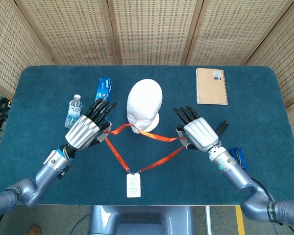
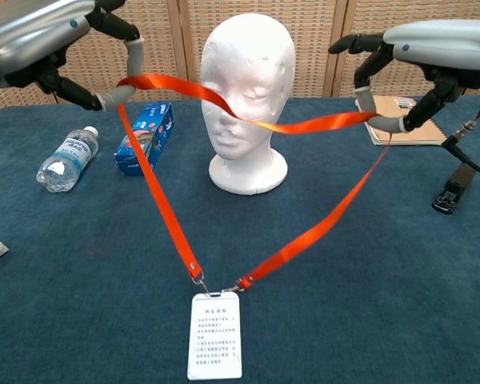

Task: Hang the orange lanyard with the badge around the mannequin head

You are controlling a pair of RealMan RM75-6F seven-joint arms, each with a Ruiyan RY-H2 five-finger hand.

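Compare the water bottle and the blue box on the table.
The water bottle is clear and rounded with a white cap; the blue box is opaque, flat-sided and printed. The bottle lies further left, nearer the table's edge; the box lies closer to the mannequin head. Both lie on their sides, untouched by either hand.
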